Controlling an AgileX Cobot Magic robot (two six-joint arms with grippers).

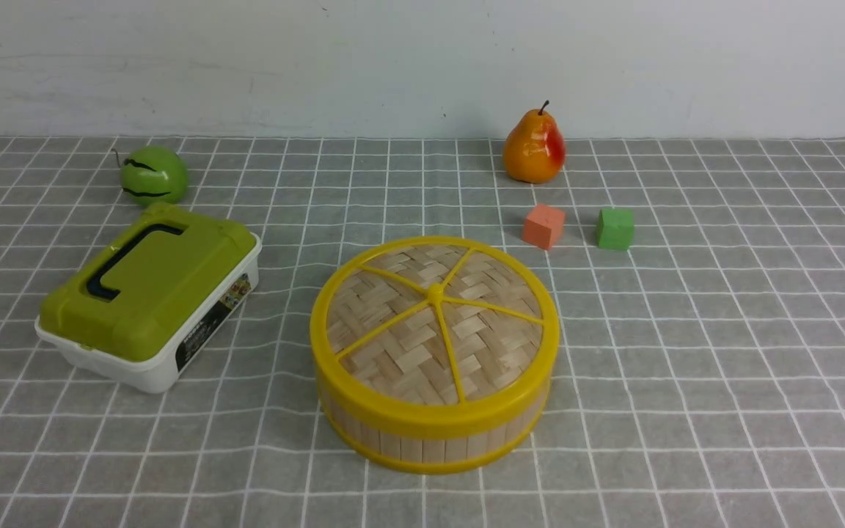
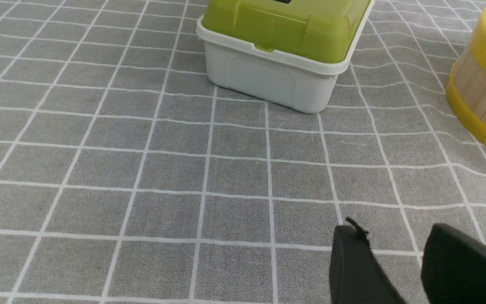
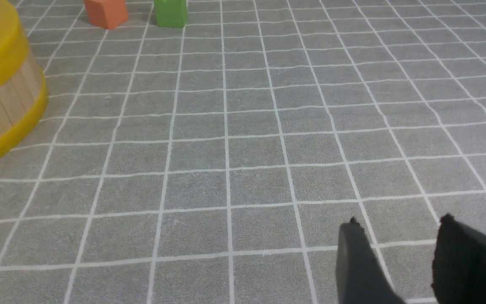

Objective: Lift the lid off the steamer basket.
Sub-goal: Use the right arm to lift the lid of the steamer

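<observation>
The steamer basket [image 1: 430,433], a round tub of pale bamboo slats with yellow rims, stands at the table's front centre. The lid [image 1: 433,323], woven bamboo with a yellow rim, yellow spokes and a small centre knob, sits closed on it. Neither arm shows in the front view. In the left wrist view my left gripper [image 2: 392,238] is open and empty above the cloth, with the basket's side [image 2: 485,95] off to one side. In the right wrist view my right gripper [image 3: 399,230] is open and empty, far from the basket's side [image 3: 2,97].
A white box with an olive-green lid [image 1: 147,293] stands left of the basket and shows in the left wrist view [image 2: 285,46]. A green striped watermelon lies behind it. A pear [image 1: 534,147], an orange cube [image 1: 543,226] and a green cube [image 1: 615,229] sit back right.
</observation>
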